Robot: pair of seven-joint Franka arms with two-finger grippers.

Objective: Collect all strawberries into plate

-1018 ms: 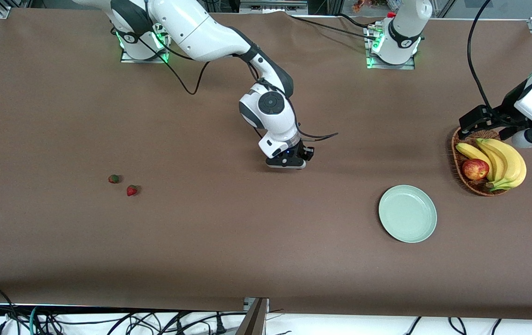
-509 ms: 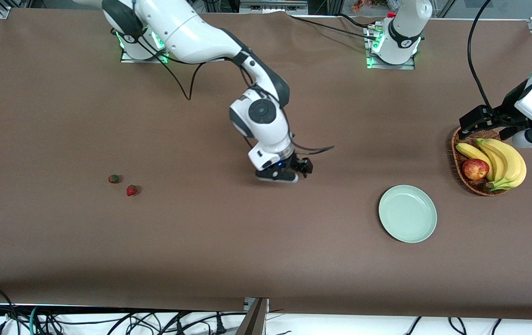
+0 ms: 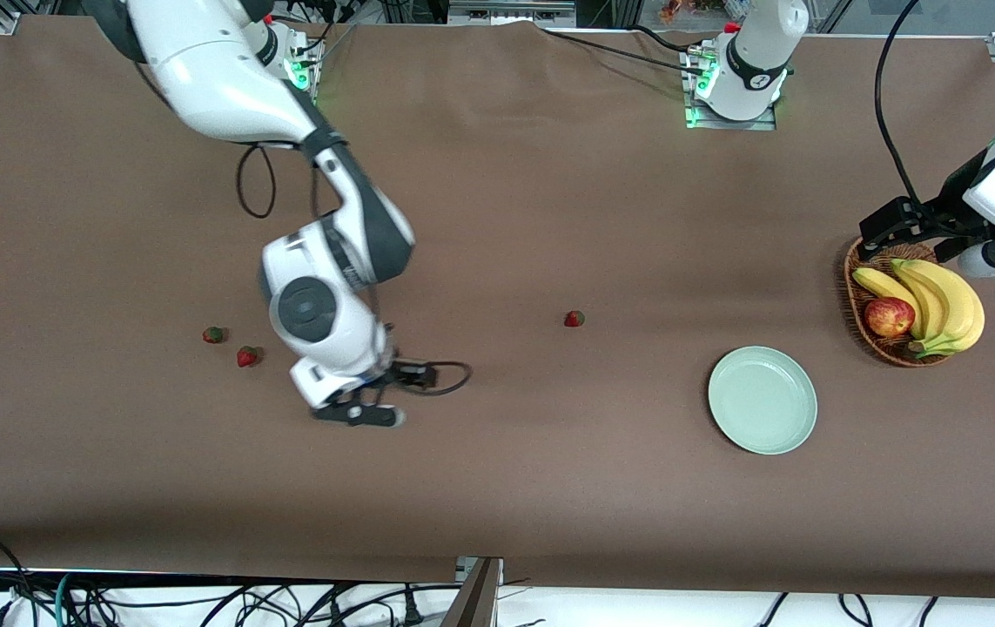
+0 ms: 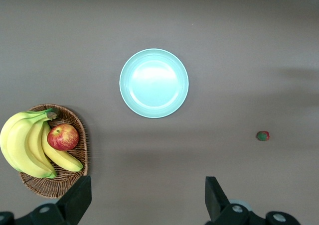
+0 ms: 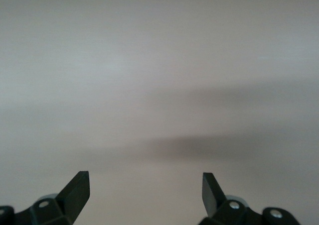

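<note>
- Toward left arm's end of table [image 3: 497, 488]: plate [image 3: 763, 400], mint green, nothing in it.
- Beside plate, farther from front cam: wicker basket [image 3: 856, 300] w/ bananas [image 3: 941, 305] + apple [image 3: 889, 317].
- Strawberries: one [image 3: 574, 319] mid-table, apart from plate; two [image 3: 246, 356] [image 3: 214, 334] close together toward right arm's end.
- Right gripper [image 3: 358, 414]: over bare table near the pair, jaws wide apart, holds nothing.
- Left gripper [image 4: 147, 197]: high above basket end, jaws wide, empty; arm waits.
</note>
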